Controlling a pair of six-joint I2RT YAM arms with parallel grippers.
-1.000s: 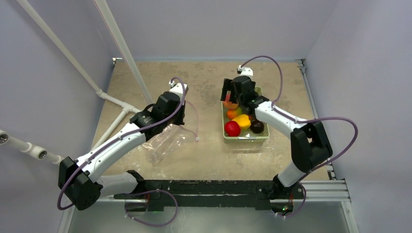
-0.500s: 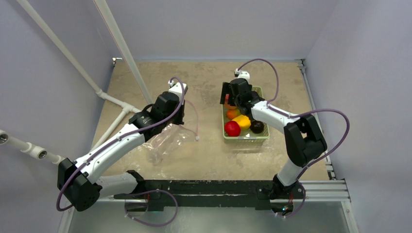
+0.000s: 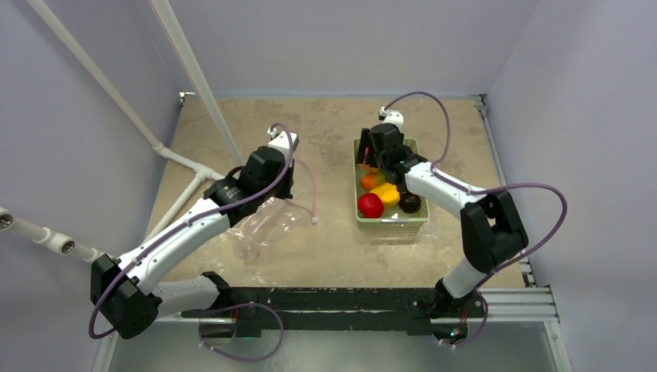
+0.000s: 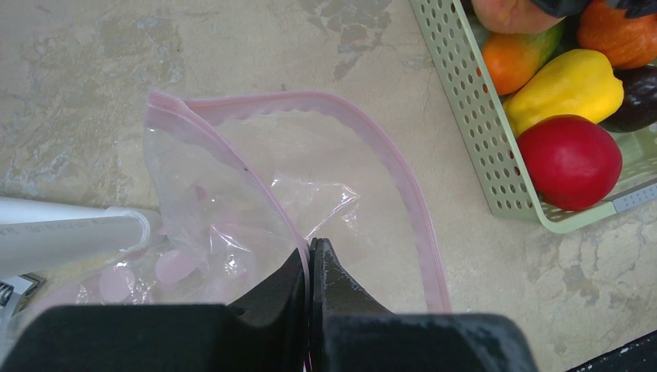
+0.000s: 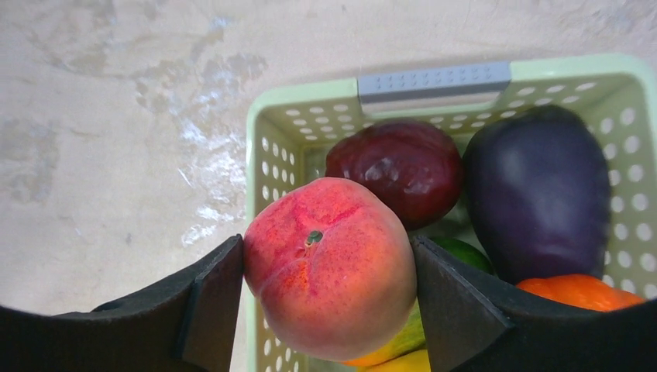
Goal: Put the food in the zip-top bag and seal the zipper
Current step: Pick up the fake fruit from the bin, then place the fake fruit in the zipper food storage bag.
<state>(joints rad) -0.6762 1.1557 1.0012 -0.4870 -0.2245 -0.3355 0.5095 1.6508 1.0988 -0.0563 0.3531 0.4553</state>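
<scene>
Red-orange peach [image 5: 329, 263] is clamped in the right gripper [image 5: 333, 304] above the green basket [image 5: 434, 80], left gripper [image 4: 311, 262] pinching the zip-top bag [image 4: 232, 205] at its rim; next, carry the fruit into that mouth.

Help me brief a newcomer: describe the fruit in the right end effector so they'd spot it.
Find the pale green perforated plastic basket on the right half of the table. At its far end the right end effector clamps a round plastic peach. Only it has blushed pink-orange skin; neighbours are a dark red plum and purple eggplant.
</scene>
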